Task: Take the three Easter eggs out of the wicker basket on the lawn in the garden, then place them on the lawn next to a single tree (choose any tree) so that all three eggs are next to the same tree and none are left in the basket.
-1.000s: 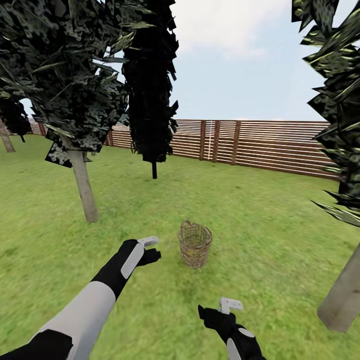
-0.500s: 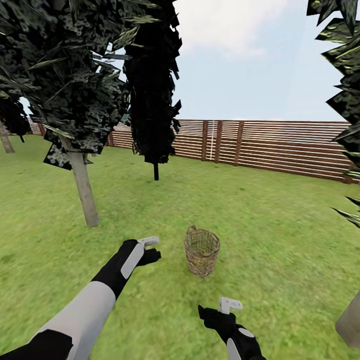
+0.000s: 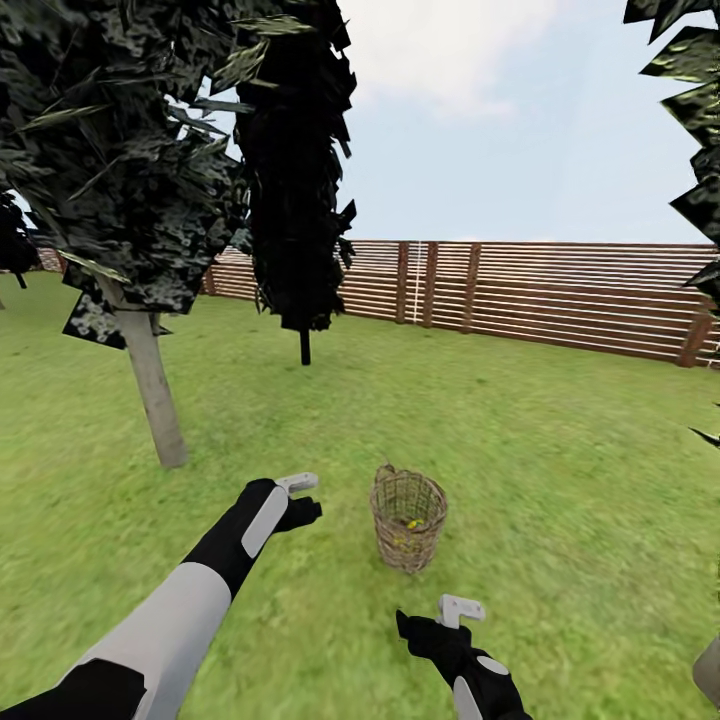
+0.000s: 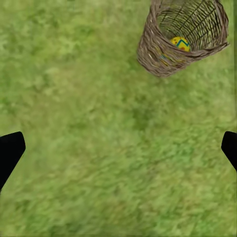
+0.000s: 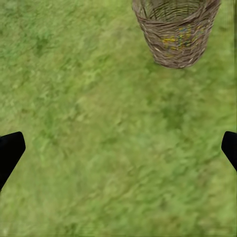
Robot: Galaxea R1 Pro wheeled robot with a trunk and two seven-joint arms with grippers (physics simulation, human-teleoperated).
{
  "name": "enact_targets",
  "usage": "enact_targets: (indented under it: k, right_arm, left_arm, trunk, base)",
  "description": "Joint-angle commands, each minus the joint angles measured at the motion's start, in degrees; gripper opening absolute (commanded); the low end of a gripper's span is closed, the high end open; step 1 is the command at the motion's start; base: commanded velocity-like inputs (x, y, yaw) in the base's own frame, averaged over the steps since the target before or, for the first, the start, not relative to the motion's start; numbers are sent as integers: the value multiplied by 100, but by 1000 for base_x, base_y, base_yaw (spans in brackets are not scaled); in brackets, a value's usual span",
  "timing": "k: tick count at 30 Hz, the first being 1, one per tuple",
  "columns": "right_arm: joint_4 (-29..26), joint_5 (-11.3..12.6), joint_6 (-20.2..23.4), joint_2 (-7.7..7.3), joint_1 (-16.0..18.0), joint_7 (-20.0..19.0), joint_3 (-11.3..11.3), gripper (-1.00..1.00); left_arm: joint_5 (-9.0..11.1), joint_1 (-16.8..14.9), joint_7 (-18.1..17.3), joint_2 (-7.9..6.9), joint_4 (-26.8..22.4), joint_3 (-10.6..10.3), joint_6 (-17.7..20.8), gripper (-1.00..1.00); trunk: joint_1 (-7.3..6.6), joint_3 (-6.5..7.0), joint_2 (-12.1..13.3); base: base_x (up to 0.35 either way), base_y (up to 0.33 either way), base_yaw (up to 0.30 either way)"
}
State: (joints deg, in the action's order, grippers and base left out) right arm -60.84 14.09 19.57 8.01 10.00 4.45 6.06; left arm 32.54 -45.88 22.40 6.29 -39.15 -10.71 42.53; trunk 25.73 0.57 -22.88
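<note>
The wicker basket (image 3: 408,520) stands upright on the lawn (image 3: 560,480), just ahead of both arms. A yellow Easter egg (image 3: 411,523) with a blue zigzag lies inside it, clearer in the left wrist view as the egg (image 4: 180,43) in the basket (image 4: 163,49). In the right wrist view yellow shows through the weave of the basket (image 5: 177,34). My left gripper (image 3: 300,486) hangs open to the basket's left, apart from it. My right gripper (image 3: 460,608) is open, nearer me than the basket. The pale-trunked tree (image 3: 155,400) stands at the left.
A smaller dark-trunked tree (image 3: 305,345) stands farther back. A brown slatted fence (image 3: 560,295) closes the garden behind. Another pale trunk (image 3: 708,668) touches the lower right corner, with foliage hanging at the upper right. Open grass lies between the basket and the left tree.
The whole head view has shifted, so the camera moved: the basket sits slightly lower and to the right, and the right trunk has slid almost out of view. Both arms hold the same pose.
</note>
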Motion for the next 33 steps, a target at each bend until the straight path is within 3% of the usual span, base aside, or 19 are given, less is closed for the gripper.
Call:
enact_targets:
  k: [1,25,33]
  right_arm:
    - [-5,59,21,-1,2,47,12,100]
    - [-6,59,21,-1,2,47,17,100]
    - [-7,58,18,0,2,47,12,100]
  left_arm:
    - [60,0,54,-5,-7,-18,9,100]
    - [60,0,47,-5,-5,-18,18,100]
    - [62,0,54,-5,-2,-18,18,100]
  trunk:
    - [5,2,-3]
    - [5,106,-3]
    - [5,113,-3]
  base:
    - [292,151,-220]
    - [283,169,-236]
    - [274,178,-46]
